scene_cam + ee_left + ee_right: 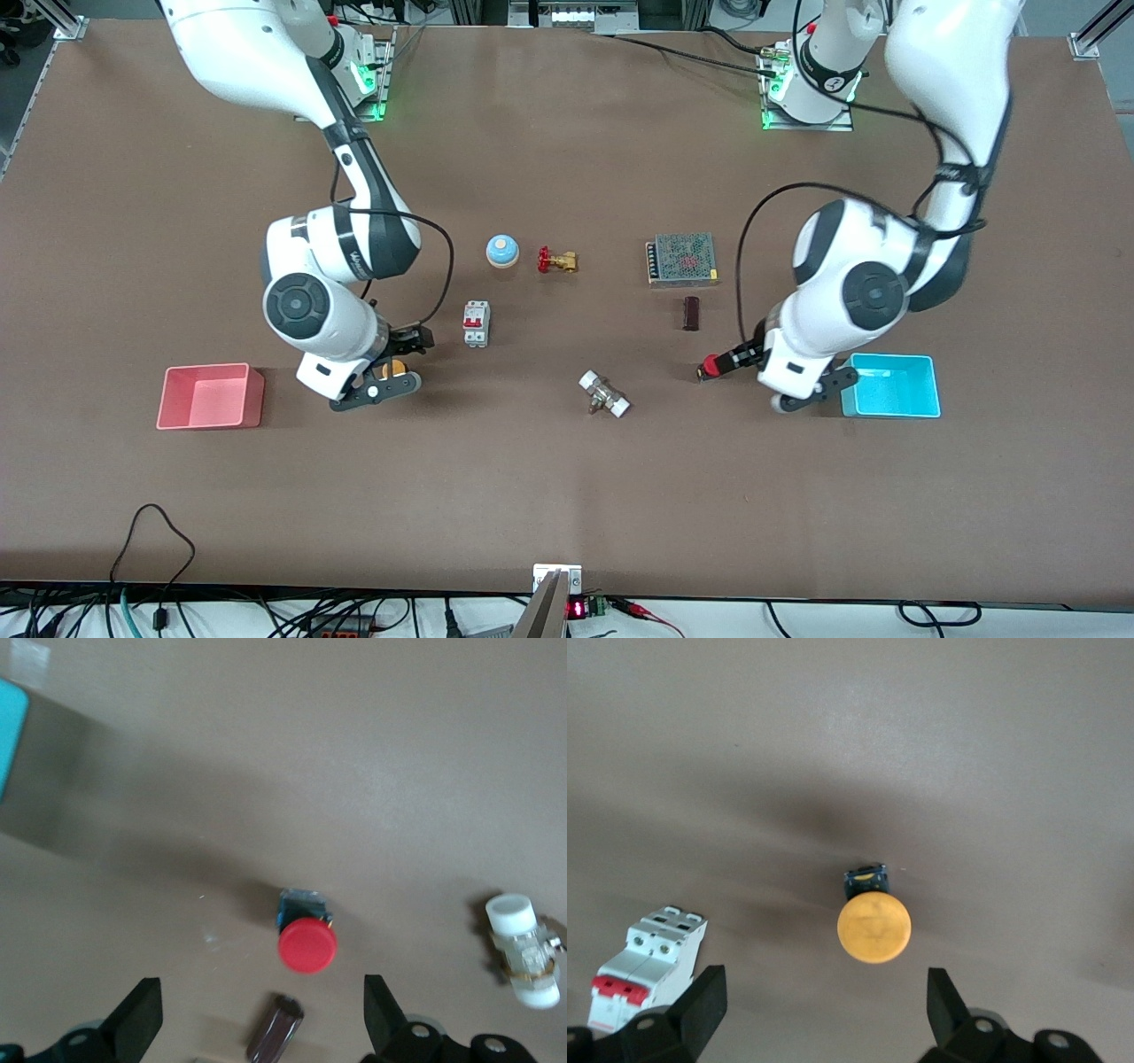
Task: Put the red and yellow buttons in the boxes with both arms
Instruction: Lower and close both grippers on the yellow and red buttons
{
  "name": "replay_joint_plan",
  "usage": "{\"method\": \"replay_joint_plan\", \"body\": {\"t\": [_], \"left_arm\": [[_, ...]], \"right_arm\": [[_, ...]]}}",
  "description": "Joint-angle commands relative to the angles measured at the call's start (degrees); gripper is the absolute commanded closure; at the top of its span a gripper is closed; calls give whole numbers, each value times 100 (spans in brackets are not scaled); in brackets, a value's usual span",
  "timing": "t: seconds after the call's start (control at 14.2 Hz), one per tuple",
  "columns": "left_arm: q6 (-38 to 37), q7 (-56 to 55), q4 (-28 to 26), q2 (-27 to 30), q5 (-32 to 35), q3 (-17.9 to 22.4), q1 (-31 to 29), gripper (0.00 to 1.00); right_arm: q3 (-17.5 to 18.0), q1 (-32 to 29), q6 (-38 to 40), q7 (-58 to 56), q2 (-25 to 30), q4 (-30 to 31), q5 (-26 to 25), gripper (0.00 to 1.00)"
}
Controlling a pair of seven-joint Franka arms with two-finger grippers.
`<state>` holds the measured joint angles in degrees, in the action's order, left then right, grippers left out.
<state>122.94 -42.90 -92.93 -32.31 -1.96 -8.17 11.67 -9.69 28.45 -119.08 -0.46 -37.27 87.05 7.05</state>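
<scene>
Both arms hover, each wide-open tool centred over its target: left tool (261, 1028) above the red-capped black push button (307, 944) near the cyan plastic bin (893, 385), right tool (824, 1019) above the yellow-capped button (873, 927) on the brown counter (567, 496).

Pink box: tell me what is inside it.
The pink box shows only its bare pink floor. Neither button is in it. The yellow button sits on the table under the open right gripper. No part of the floor is covered.
</scene>
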Motion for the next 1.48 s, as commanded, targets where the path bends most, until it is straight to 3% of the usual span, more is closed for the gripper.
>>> {"method": "replay_joint_plan", "body": {"t": [0.0,0.28,0.49,0.84,1.05,1.2,1.41], "left_arm": [[282,-472,126,-336,353,62,204,0],[353,-728,126,-592,556,70,380,0],[353,-737,126,-645,565,70,415,10],[353,-737,91,-654,565,70,424,49],[353,-737,143,-645,556,79,415,65],[353,-729,152,-610,556,97,398,76],[301,-624,170,-505,565,114,337,82]], "right_arm": [[-59,-15,-202,-165,-219,-153,7,0],[-59,-59,-423,-341,-360,-153,-2,0],[-59,-68,-431,-332,-474,-153,68,0],[-59,-68,-458,-324,-641,-153,86,0],[-59,-77,-668,-315,-694,-153,86,0],[-59,-86,-721,-289,-729,-153,95,6],[-59,-77,-730,-288,-729,-153,112,30]]}}
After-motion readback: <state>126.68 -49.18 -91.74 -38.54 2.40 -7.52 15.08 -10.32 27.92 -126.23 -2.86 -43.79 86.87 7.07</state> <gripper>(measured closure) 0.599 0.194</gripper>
